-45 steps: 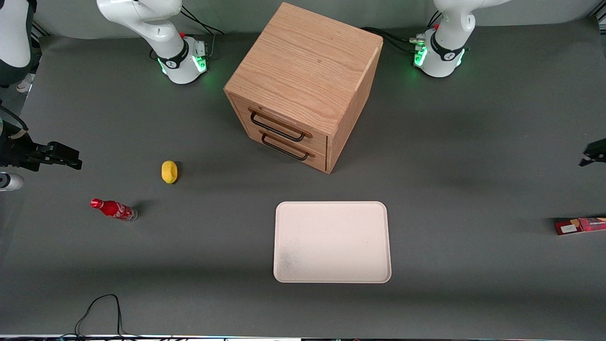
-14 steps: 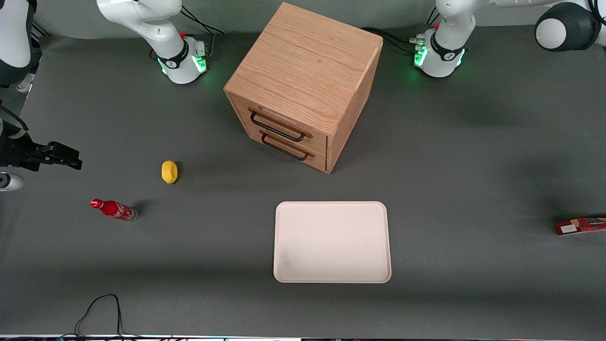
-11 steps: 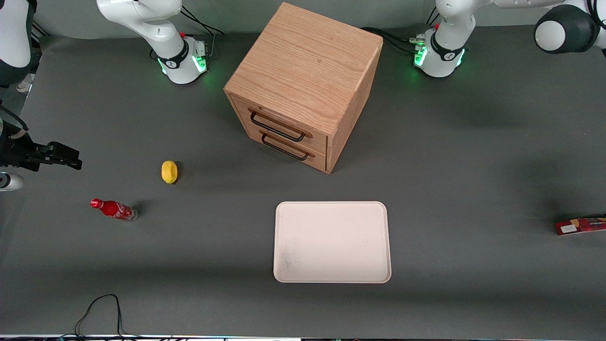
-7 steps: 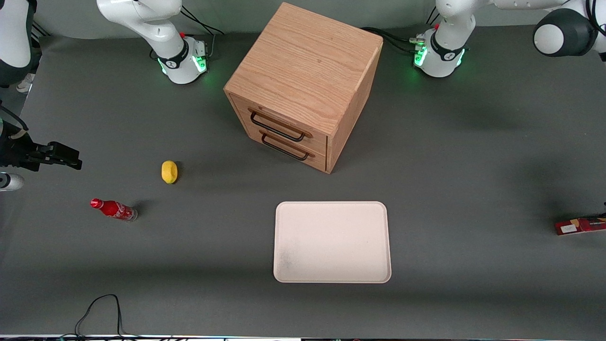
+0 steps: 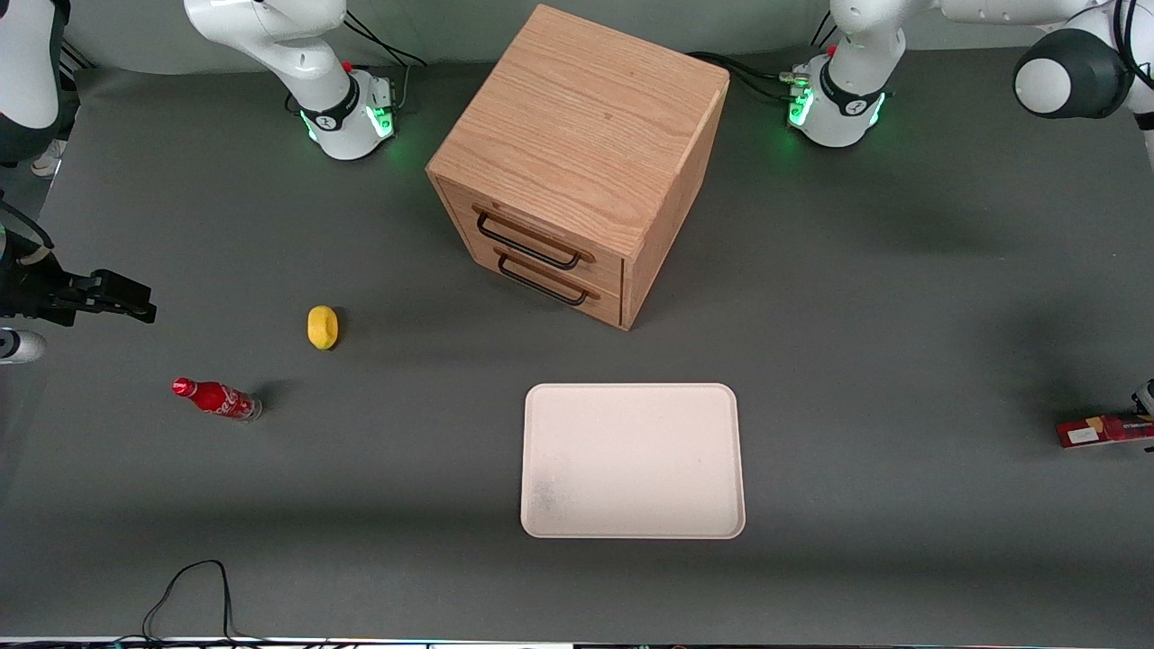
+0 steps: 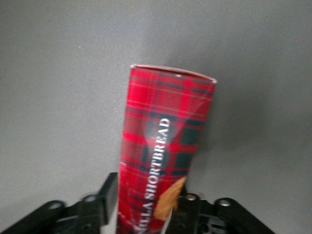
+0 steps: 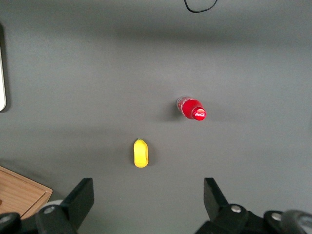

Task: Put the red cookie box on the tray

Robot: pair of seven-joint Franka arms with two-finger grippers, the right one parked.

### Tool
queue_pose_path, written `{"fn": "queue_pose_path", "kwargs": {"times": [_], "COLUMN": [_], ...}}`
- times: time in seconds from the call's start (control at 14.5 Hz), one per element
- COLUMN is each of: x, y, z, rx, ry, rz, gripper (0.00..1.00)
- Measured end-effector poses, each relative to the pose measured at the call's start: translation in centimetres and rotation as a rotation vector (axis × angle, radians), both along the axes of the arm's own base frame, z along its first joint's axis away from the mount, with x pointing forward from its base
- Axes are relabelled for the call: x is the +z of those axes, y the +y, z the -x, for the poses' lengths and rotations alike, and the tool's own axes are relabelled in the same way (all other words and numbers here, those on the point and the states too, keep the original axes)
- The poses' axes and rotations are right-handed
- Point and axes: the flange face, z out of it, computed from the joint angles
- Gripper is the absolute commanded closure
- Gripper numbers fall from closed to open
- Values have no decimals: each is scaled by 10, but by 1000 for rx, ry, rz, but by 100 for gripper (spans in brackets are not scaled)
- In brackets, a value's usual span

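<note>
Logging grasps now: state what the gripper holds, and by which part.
Cannot be told: the gripper straddles one end of the slim dark-red tartan cookie box lying on the grey table.

Left arm reaching out to the working arm's end of the table, its gripper (image 6: pixel 146 207) low over the red cookie box (image 6: pixel 163 151), fingers (image 6: pixel 108 192) spread to either side of the carton's end

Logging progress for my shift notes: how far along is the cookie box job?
Early. Nothing delivered: the tray holds nothing. In hand: the pincer hangs over the red cookie box, fingers straddling it, on the table at the working arm's end. Left: grip, lift, carry, place.
</note>
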Motion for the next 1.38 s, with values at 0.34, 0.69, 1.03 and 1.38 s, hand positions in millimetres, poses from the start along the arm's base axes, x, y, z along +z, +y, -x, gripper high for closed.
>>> {"fn": "queue_pose_path", "kwargs": {"times": [0.34, 0.69, 1.03, 1.38], "x": [7, 53, 131, 182], "y": [-4, -39, -162, -291], "z": [0, -7, -34, -47], "rx": [-1, 114, 315, 619], "ry": [19, 95, 164, 179], "rz": [14, 77, 104, 109], "gripper": [100, 100, 100, 100]}}
